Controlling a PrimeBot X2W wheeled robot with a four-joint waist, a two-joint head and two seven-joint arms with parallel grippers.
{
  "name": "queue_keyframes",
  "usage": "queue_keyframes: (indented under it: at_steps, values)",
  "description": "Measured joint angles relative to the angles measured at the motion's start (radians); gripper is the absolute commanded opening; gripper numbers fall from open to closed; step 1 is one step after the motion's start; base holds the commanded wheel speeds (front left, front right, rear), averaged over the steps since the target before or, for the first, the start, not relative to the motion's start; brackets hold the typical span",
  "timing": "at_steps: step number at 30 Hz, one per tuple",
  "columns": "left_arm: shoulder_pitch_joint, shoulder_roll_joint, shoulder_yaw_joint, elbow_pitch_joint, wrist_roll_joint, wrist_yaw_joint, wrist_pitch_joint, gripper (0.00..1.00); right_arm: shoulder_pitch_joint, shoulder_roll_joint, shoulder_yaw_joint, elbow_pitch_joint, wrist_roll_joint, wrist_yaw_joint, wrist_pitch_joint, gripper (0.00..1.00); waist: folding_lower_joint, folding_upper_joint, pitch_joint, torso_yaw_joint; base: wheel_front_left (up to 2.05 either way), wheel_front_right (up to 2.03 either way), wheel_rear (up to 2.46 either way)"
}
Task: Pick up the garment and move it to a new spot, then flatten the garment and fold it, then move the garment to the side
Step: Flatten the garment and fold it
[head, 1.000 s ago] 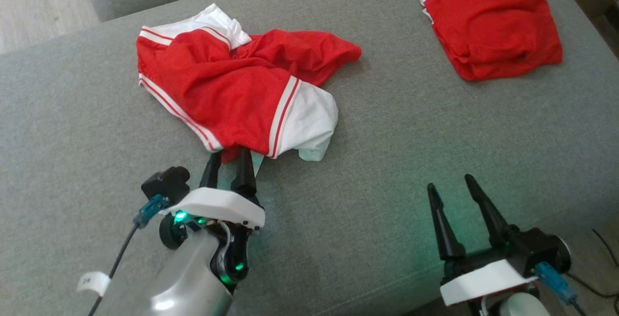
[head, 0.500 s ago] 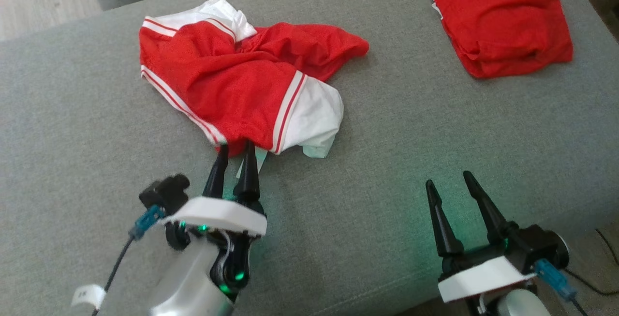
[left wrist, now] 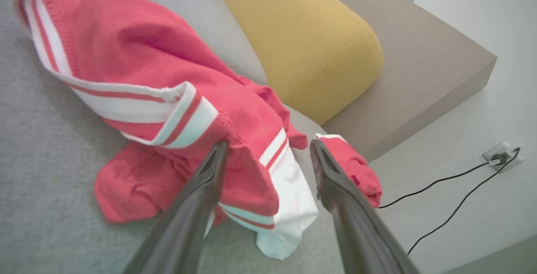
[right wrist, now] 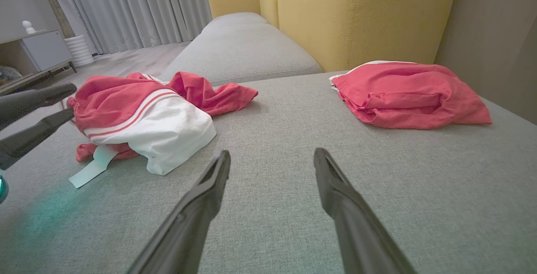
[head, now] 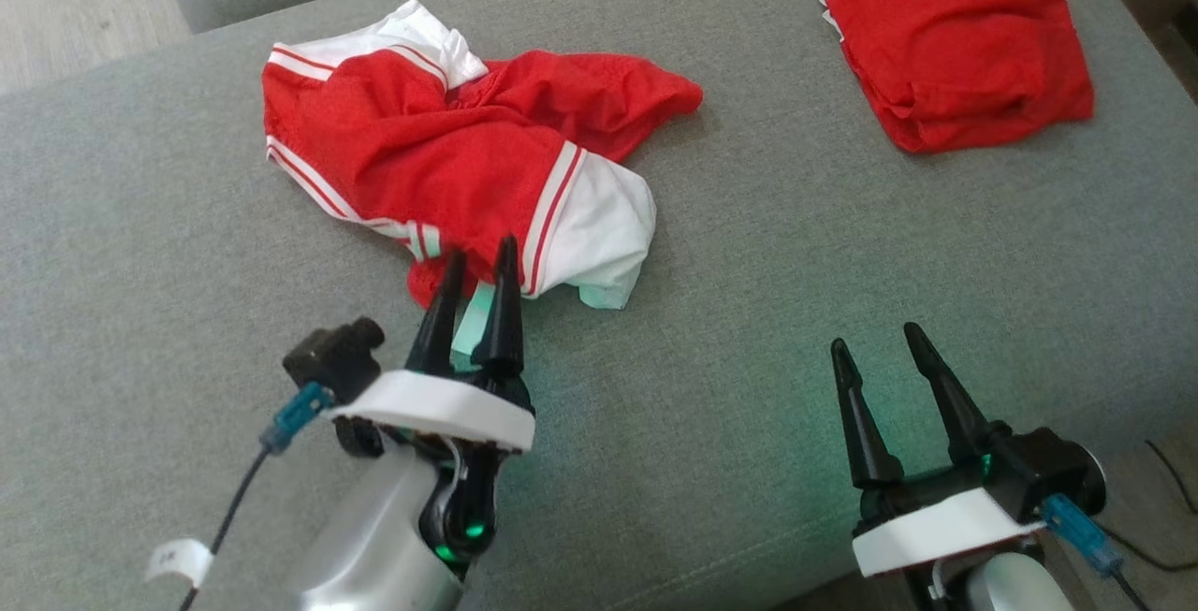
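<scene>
The garment (head: 449, 152) is a crumpled red piece with white panels and striped trim, lying on the grey sofa seat (head: 749, 312). It also appears in the left wrist view (left wrist: 147, 76) and the right wrist view (right wrist: 138, 106). My left gripper (head: 481, 251) stands open at the garment's near edge, its fingers apart with red fabric between them (left wrist: 268, 146). The striped hem is bunched up against its tips. A white tag (head: 473, 316) hangs under that edge. My right gripper (head: 875, 335) is open over bare seat, well right of the garment, with nothing between its fingers (right wrist: 270, 153).
A second red garment (head: 964, 50), folded, lies at the seat's far right corner. A yellow backrest (right wrist: 356, 14) rises behind the seat. Another grey cushion (right wrist: 239, 43) adjoins at the back. Cables (left wrist: 453, 190) run across the floor beyond the sofa's end.
My left gripper has pushed forward into the garment's near edge, bunching the striped hem up. Its fingers were apart before and still stand apart. The right gripper stayed put.
</scene>
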Motion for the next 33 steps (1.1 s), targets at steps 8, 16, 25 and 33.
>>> queue_keyframes:
  at_steps: [8, 16, 25, 33]
  values:
    - [0.001, 0.0, -0.012, 0.092, 0.004, 0.061, 0.0, 1.0, 0.0, 0.0, 0.002, 0.001, 0.008, 0.0, 0.0, 1.0, 0.0, 0.0, 0.007, -0.005, 0.0, 0.0, 0.0]
    - [-0.065, 0.0, 0.012, 0.043, 0.049, 0.041, 0.0, 0.0, 0.0, 0.001, 0.007, 0.01, 0.018, 0.0, 0.0, 1.0, 0.0002, 0.0, 0.0, -0.01, 0.0, 0.0, 0.0]
    - [-0.292, 0.0, -0.131, 0.032, 0.072, 0.006, 0.0, 0.0, 0.0, 0.001, 0.041, 0.021, 0.035, 0.0, 0.0, 1.0, 0.0001, 0.0, -0.053, -0.036, 0.0, 0.0, 0.0]
    - [-0.717, -0.016, -0.11, 0.111, 0.095, -0.007, 0.0, 0.0, 0.015, 0.001, 0.061, 0.033, 0.04, 0.0, 0.0, 1.0, -0.0001, 0.0, -0.121, -0.078, 0.0, 0.0, 0.0]
